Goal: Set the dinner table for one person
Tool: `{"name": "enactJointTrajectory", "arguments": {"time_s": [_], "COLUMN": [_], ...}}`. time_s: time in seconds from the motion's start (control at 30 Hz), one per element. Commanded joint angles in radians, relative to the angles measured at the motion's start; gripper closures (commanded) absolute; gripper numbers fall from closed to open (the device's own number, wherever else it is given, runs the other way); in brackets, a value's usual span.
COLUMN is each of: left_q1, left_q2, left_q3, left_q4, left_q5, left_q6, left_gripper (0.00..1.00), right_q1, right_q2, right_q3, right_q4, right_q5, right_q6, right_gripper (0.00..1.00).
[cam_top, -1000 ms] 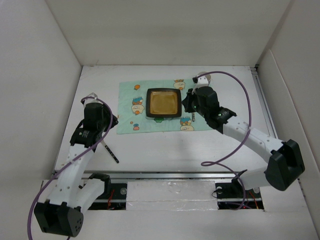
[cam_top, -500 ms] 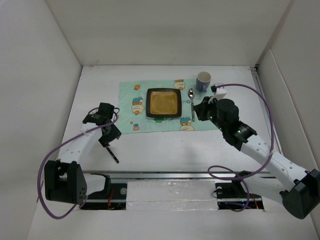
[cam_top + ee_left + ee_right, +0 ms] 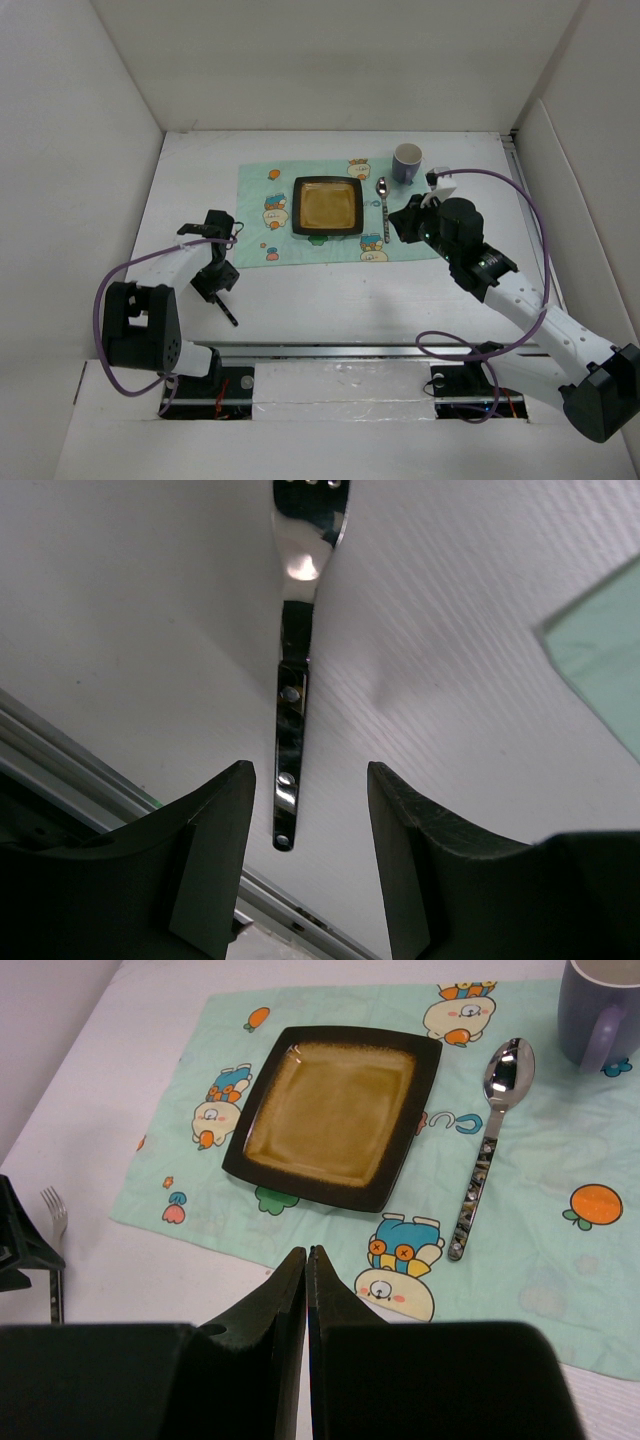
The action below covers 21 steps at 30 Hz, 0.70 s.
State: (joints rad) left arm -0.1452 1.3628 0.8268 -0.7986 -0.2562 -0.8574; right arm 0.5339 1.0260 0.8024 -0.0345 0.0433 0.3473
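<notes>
Spreading flat and white beneath the mint cloth placemat (image 3: 258, 192), the dinner table (image 3: 330, 290) lacks only its fork (image 3: 291, 680), I judge. That slim polished steel piece lies off the placemat's near-left corner. The left gripper (image 3: 308, 780) straddles its handle, jaws apart and empty; next it must lower and pinch. On the placemat sit a square glazed plate (image 3: 327, 207), a shiny spoon (image 3: 384, 208) and a mug (image 3: 407, 161). The right gripper (image 3: 306, 1260) hovers closed, holding nothing.

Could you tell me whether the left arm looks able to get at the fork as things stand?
Probably yes. The left hand is open over the fork, a finger on each side of its handle, with nothing lying between them; the placemat lies off to the side.
</notes>
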Motion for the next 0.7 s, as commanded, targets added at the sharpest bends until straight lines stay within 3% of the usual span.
{"name": "enactJointTrajectory", "arguments": {"time_s": [0.0,0.27,0.5,0.67], "left_q1": [0.018,0.036,0.036,0.036], "left_q2": [0.067,0.133,0.176,0.118], "left_q3": [0.018,0.011,-0.040,-0.089], "left_q4": [-0.044,0.008,0.136,0.190], "left_q5": [-0.061,-0.103,-0.055,-0.020], "left_q6": [-0.028,0.001,0.014,-0.017], "left_gripper": [0.54,0.55,0.64,0.68], "right_q1": [-0.020,-0.029,-0.029,-0.029], "right_q2": [-0.029,-0.015,-0.046,-0.064], "right_q3": [0.000,-0.002,-0.008,-0.019], "right_q4": [0.041,0.047,0.050,0.062], "right_q5": [-0.011,-0.036,-0.065,-0.051], "right_q6": [0.001,0.001,0.001,0.001], "right_gripper": [0.91,0.91,0.91,0.90]}}
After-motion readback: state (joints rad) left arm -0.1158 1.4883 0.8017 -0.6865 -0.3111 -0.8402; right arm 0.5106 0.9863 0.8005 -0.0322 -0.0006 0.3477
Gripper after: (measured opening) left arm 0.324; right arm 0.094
